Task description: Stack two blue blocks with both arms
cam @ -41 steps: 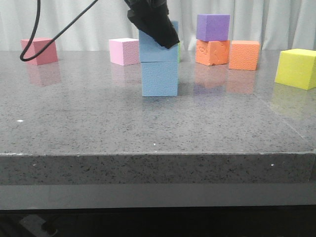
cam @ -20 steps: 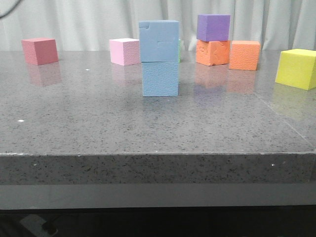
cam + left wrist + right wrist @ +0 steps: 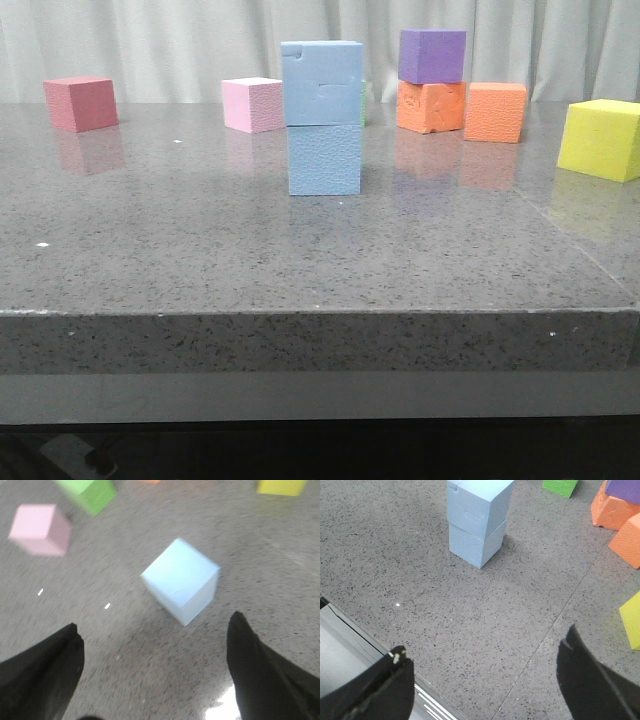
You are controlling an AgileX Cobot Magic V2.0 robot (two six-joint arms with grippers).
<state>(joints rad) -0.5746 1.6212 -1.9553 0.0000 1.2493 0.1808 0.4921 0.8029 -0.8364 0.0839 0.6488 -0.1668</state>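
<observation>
The two sky-blue blocks stand stacked at the table's middle: the upper block (image 3: pixel 321 82) rests on the lower block (image 3: pixel 324 159), turned slightly against it. The stack also shows in the right wrist view (image 3: pixel 477 502), (image 3: pixel 475 545), and from above in the blurred left wrist view (image 3: pixel 181 580). My left gripper (image 3: pixel 155 625) is open and empty, high above the stack. My right gripper (image 3: pixel 485 652) is open and empty, over the table's front edge, well clear of the stack. Neither gripper shows in the front view.
Behind the stack lie a pink cube (image 3: pixel 253 104), a red cube (image 3: pixel 81 103), a green cube (image 3: pixel 561 486), two orange cubes (image 3: pixel 431 106) (image 3: pixel 494 111) with a purple cube (image 3: pixel 432 55) on one, and a yellow cube (image 3: pixel 603 139) at the right.
One second ago the left gripper was at the upper blue block; it has lifted out of the front view, leaving the block on the stack. The stack has stayed put.
</observation>
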